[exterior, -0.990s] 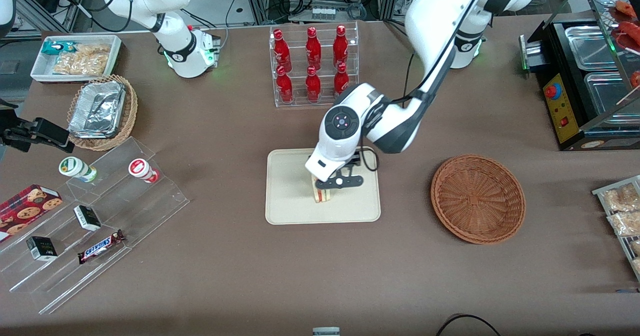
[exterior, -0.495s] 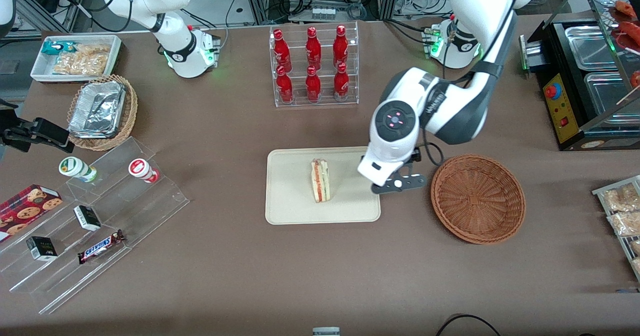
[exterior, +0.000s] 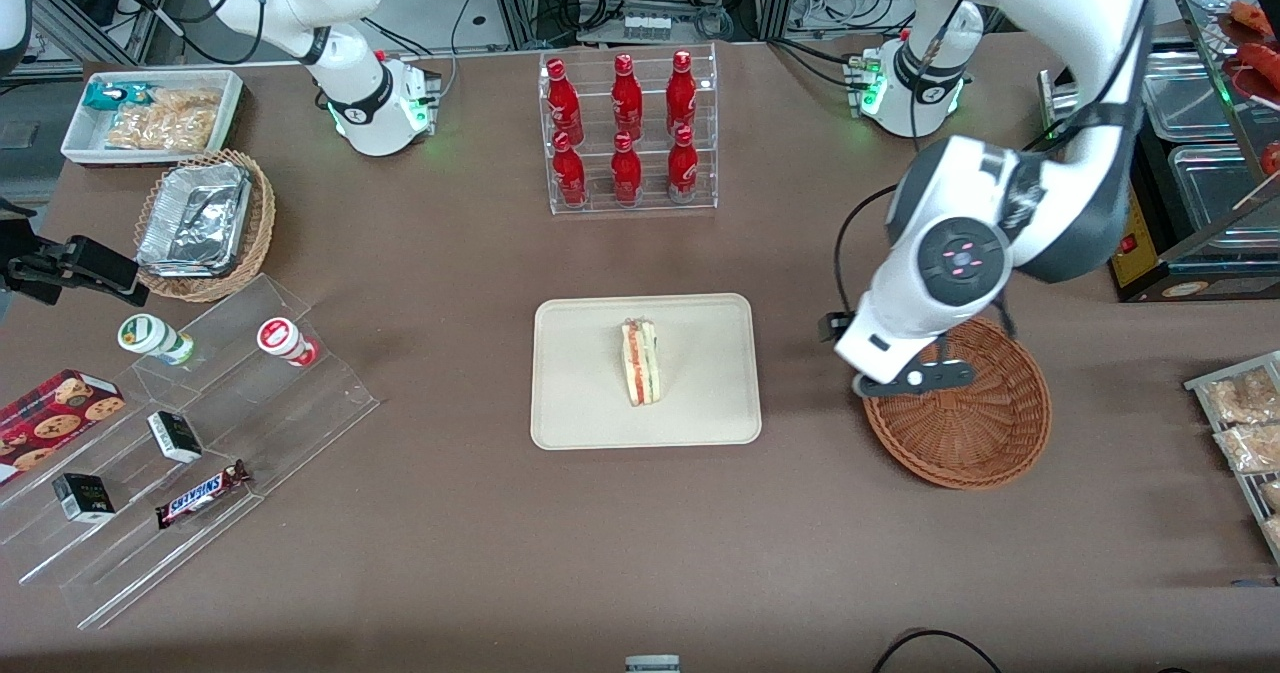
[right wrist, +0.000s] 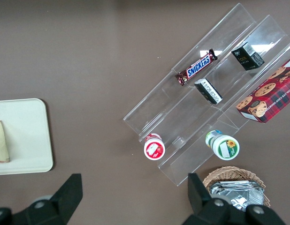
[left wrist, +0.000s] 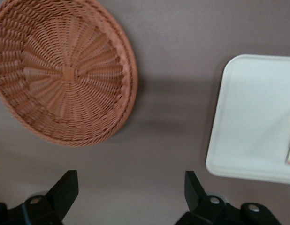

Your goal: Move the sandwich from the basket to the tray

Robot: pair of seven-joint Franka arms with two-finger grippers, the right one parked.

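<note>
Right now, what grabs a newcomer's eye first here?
The sandwich standing alone on the tray at mid-table. Beside it, toward the working arm's end, the left gripper hangs open above the basket rim. A rack of red bottles stands farther from the camera.

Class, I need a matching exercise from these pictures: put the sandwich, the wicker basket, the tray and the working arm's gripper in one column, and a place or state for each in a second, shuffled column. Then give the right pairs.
Column 1
1. sandwich
2. basket
3. tray
4. gripper

Column 2
A. holds nothing
B. open, above the basket's rim
C. lies on the tray
D. cream-beige, in front of the bottle rack

Pairs: 1-C, 2-A, 3-D, 4-B
</note>
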